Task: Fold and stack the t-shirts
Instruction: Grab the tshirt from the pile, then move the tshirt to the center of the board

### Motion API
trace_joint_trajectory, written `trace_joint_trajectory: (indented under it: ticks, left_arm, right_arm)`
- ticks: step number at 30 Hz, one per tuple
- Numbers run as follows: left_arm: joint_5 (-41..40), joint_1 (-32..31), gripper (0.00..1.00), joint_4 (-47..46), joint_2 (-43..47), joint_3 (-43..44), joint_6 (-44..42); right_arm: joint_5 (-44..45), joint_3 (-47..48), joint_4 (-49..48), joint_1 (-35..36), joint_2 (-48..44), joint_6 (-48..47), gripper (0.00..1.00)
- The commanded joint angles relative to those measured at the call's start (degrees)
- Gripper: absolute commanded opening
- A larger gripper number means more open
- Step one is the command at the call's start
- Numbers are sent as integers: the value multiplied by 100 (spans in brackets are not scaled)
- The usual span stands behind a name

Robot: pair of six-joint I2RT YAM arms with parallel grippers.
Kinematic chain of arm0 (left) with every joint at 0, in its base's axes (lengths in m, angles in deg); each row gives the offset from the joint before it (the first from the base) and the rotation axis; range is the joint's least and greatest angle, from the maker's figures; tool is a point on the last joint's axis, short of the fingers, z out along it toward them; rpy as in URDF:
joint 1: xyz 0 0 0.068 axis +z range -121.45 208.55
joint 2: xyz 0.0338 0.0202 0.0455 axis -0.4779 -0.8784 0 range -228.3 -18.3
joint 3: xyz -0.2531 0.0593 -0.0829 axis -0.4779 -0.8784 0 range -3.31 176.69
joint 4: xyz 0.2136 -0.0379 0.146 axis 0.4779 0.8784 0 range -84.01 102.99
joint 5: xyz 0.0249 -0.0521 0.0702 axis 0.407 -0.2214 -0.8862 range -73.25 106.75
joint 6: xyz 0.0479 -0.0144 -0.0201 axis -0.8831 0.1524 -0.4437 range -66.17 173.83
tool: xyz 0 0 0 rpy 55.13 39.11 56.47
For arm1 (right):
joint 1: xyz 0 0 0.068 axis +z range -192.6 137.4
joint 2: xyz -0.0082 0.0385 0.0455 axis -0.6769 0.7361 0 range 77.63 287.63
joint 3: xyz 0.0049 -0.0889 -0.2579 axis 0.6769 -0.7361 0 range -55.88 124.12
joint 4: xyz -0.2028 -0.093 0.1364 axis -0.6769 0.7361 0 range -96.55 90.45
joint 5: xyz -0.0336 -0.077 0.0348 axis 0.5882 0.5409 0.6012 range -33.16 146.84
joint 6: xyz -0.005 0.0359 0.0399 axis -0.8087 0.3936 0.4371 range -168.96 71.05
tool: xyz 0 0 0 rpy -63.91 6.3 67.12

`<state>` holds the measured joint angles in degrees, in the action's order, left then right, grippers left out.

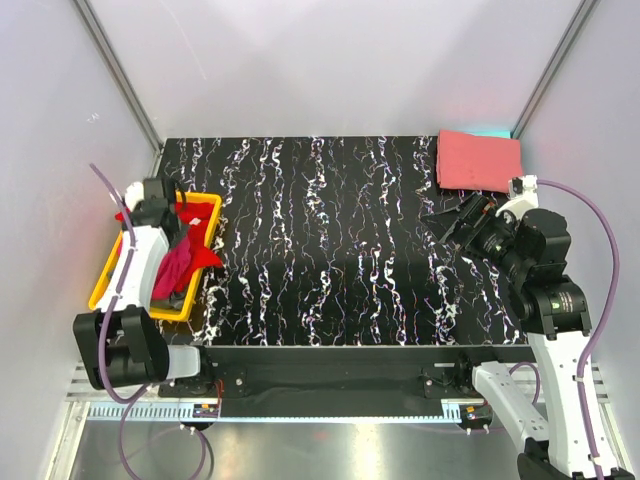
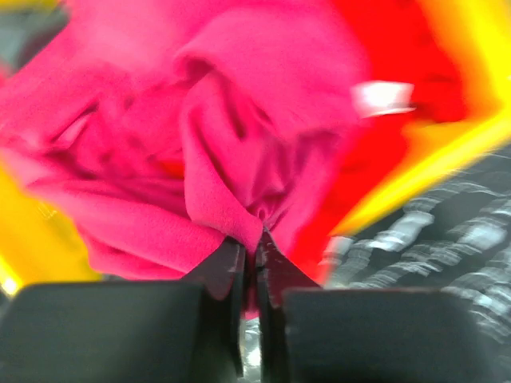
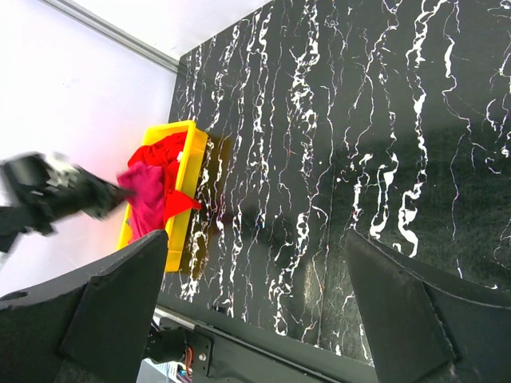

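My left gripper (image 1: 168,222) is over the yellow bin (image 1: 101,287) at the table's left edge. It is shut on a bunched fold of the magenta t-shirt (image 1: 178,266), which hangs partly lifted; in the left wrist view the cloth (image 2: 200,159) is pinched at the gripper's tips (image 2: 255,239). The red t-shirt (image 1: 198,219) lies in the bin under it and drapes over the rim. A folded salmon t-shirt (image 1: 478,160) lies at the back right corner. My right gripper (image 1: 446,222) is open and empty, just in front of the salmon shirt. A grey shirt is partly in view in the bin.
The black marbled table (image 1: 330,240) spreads between the arms. The right wrist view shows the bin (image 3: 188,156) with the red and magenta shirts at the far left and the table's near edge (image 3: 263,351). White walls enclose the table.
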<state>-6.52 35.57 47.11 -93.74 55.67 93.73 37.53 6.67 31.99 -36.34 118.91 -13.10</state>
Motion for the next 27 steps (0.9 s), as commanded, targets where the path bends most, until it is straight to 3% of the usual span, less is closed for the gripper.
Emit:
trace_joint_trajectory:
  ticks: [1, 3, 5, 10, 13, 16, 17, 18, 20, 21, 22, 23, 27]
  left_arm:
    - [1092, -69, 0, -473, 494, 1262, -306]
    - [2214, -359, 0, -1128, 907, 2001, -316]
    - [2755, -884, 0, -1553, 1083, 2763, -168]
    - [4461, -1835, 0, -2924, 979, 3427, 526]
    - [4796, -2345, 0, -3391, 1083, 2770, 624]
    - [4709, -2469, 6, -3585, 1321, 1462, 659]
    - [4717, -2522, 10, -3629, 1391, 762, 633]
    - [4622, -2548, 27, -3533, 1400, 442, 590]
    - [4463, -2583, 39, -3279, 1330, -434, 449]
    - [4314, -2584, 53, -3138, 1278, -675, 370]
    - [4182, -2584, 60, -2928, 1112, -860, 169]
    - [3920, -2592, 63, -2430, 1023, -1053, 28]
    - [3285, -2855, 70, -1906, 960, -1310, -632]
  right_arm:
    - [-143, 196, -260, 15, -6, -44, 100]
    - [-126, 293, -260, 15, 21, -35, 100]
    - [-82, 346, -251, 15, 38, -35, 100]
    - [182, 531, -49, 15, 126, -96, 100]
    - [357, 584, 144, 15, 170, -140, 100]
    - [603, 496, 329, 15, 249, -114, 100]
    - [700, 443, 434, 15, 319, -70, 100]
    - [718, 312, 469, 15, 372, -53, 100]
    - [657, 145, 505, 15, 503, -26, 100]
    - [604, -47, 505, 7, 556, -9, 100]
    - [543, -154, 488, 15, 600, 0, 100]
    - [429, -259, 426, 15, 688, 26, 99]
    - [437, -874, 303, 15, 899, 176, 96]
